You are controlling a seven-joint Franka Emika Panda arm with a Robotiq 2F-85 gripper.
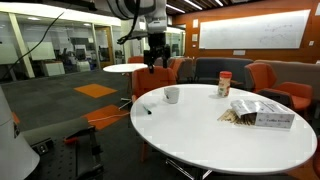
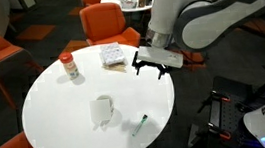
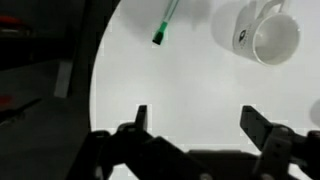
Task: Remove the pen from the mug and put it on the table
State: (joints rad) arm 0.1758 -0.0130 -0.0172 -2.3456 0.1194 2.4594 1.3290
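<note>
The pen (image 3: pixel 165 22), a thin dark-green stick, lies flat on the glossy white table (image 3: pixel 180 85); it also shows in an exterior view (image 2: pixel 138 125) near the table's edge, and in the other (image 1: pixel 146 110). The white mug (image 3: pixel 262 30) stands beside it, empty as far as I can see, in both exterior views (image 2: pixel 101 110) (image 1: pixel 172 95). My gripper (image 3: pixel 200 118) is open and empty, raised above the table, apart from pen and mug (image 2: pixel 150 70) (image 1: pixel 155 62).
A light jar with an orange lid (image 2: pixel 68 65) (image 1: pixel 224 84) and a box of wooden coffee stirrers stand on the table. Orange chairs (image 2: pixel 107 25) ring the table. A smaller round white table (image 1: pixel 124 68) is further back.
</note>
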